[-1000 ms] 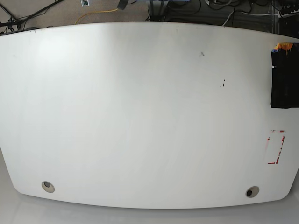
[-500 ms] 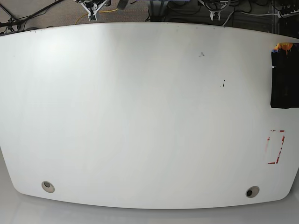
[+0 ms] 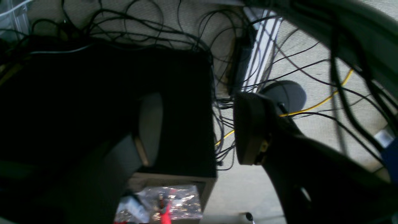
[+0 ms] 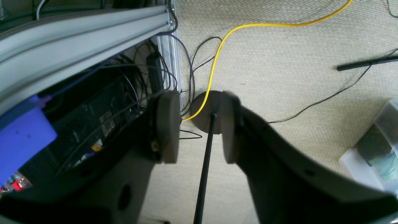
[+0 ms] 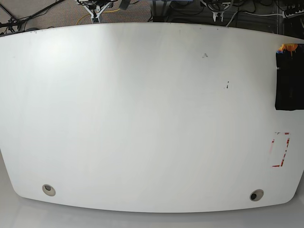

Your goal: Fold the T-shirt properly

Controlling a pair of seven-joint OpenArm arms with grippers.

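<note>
Base view: wide white surface (image 5: 142, 118) fills nearly the whole frame. The T-shirt (image 5: 289, 80) lies as a black rectangular block at the surface's far right edge, partly cut off by the frame; a small orange patch (image 5: 288, 47) sits at its top end. Nearer the camera than it, on the same right side, a red-and-white marked rectangle (image 5: 280, 149). Two round grommet holes near the front edge, one at left (image 5: 48, 190), one at right (image 5: 256, 195). A few small dark specks on the white top.

Both arms hang beyond the surface's far edge, over the floor. Only tips show in the base view: right gripper (image 5: 95, 5) at upper left, left gripper (image 5: 216, 8) at upper right.

Right wrist view: right gripper (image 4: 196, 126) with jaws apart, nothing between them. Below it, beige carpet (image 4: 279, 56), a yellow cable (image 4: 217, 62), a thin black rod (image 4: 203, 174) running to a round dark base, and an aluminium frame rail (image 4: 77, 28).

Left wrist view: left gripper (image 3: 199, 129) part open and empty, above a dark box (image 3: 93, 102) and a tangle of black cables (image 3: 140, 21). View dim and blurred.
</note>
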